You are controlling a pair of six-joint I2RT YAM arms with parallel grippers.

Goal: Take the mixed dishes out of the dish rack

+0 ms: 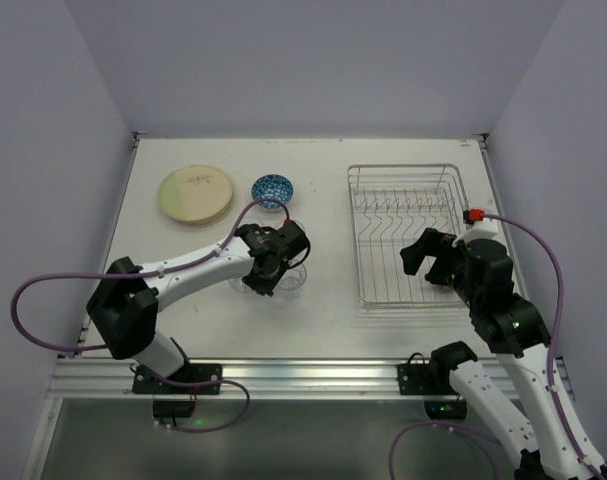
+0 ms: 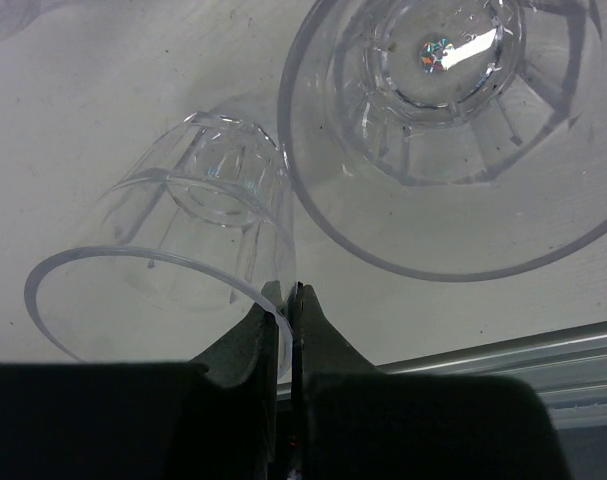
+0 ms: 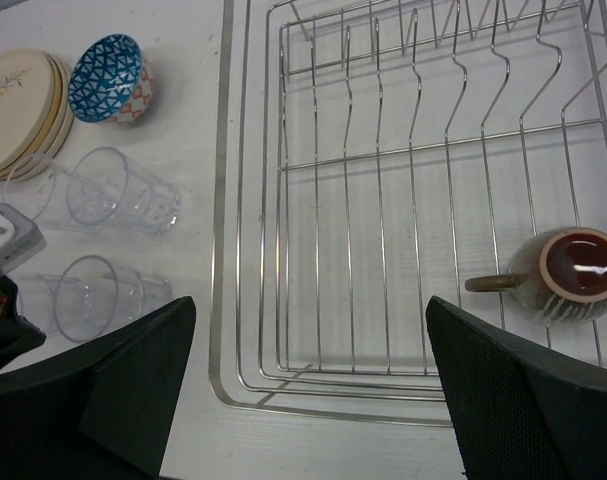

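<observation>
The left gripper is pressed together on the thin rim of a clear ribbed glass. The wall of the glass is pinched between the dark fingers, and its base is seen just beyond the tips, on the pale matte table. A second glass, faceted and with a glint at its base, is seen just beyond and to the right, cut off by the frame edge.

The right gripper is spread wide over the dish rack of silver wire, and nothing is touched by it. Only its two black textured fingers are shown. A round cup with a dark glossy base and a handle is seen inside the rack, beyond the right-hand finger. To the left, outside the rack, four glasses are seen. Beyond these, a blue-patterned bowl and stacked cream plates are seen, the plates partly cut off.
</observation>
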